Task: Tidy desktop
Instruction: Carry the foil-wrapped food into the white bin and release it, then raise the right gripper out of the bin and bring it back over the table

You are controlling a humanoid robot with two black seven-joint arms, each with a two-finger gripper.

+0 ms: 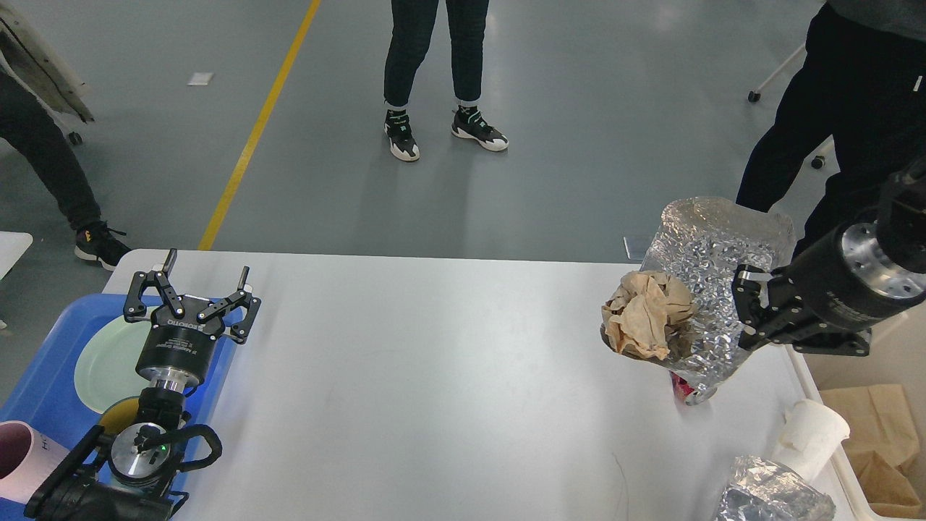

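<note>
Right pincer [749,307] clamps the crinkled silver foil bag [712,253], lifted clear above the right end of the large white rounded tabletop [434,376], with a crumpled brown paper wad [646,315] at its lower mouth. Likely it's bound for the cream-white plastic bin [879,434] just beside the edge, where brown paper already lies. A white paper cup [810,434] and another scrunched foil wrapper [770,496] wait near that corner. Left pincer [192,289] hovers spread wide and empty over the blue plastic tray [43,376] holding a pale green plate [108,358].
</note>
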